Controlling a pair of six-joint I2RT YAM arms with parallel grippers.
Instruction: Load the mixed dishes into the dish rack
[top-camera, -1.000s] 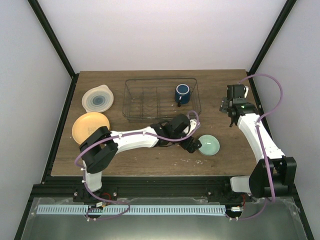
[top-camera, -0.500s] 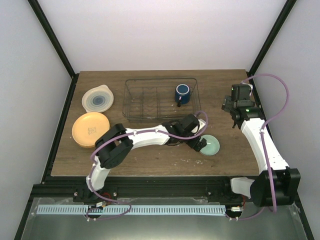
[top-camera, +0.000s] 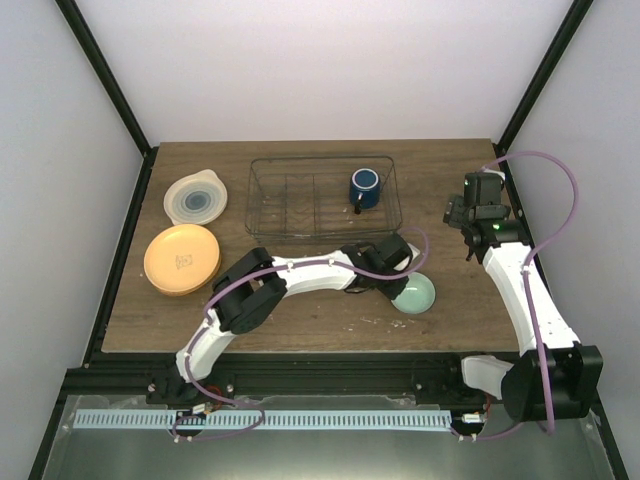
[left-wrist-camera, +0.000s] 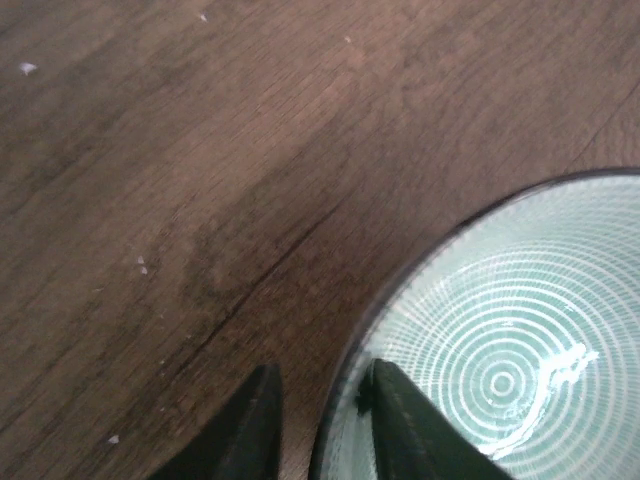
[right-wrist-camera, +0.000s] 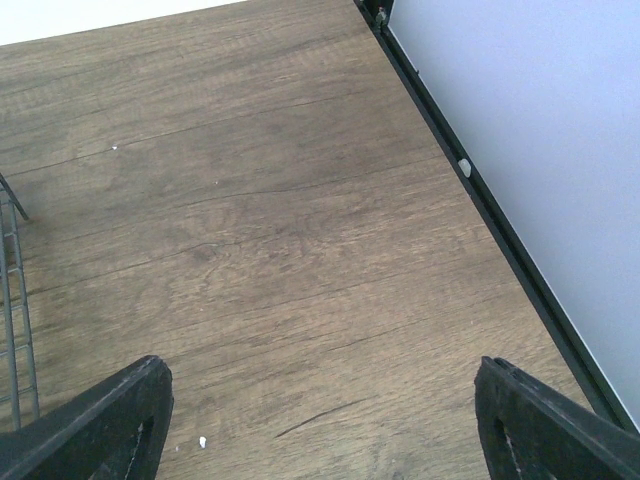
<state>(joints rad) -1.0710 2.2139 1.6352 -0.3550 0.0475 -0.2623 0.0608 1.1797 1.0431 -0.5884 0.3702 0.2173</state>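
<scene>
Near the table's (top-camera: 200, 320) front-right, top view: left gripper (top-camera: 398, 285) at the left rim of mint-green bowl (top-camera: 420, 294); dark blue mug (top-camera: 365, 186) sits in dish rack (top-camera: 254, 200) by the back edge.
Left wrist: jaws slightly parted, straddling the bowl's rim, one finger inside, not clamped.
Right wrist: right gripper (right-wrist-camera: 320, 410) spread wide, empty, over wood by the right edge.

Likely lab, white enclosure (top-camera: 320, 70), wood table (top-camera: 430, 170)
</scene>
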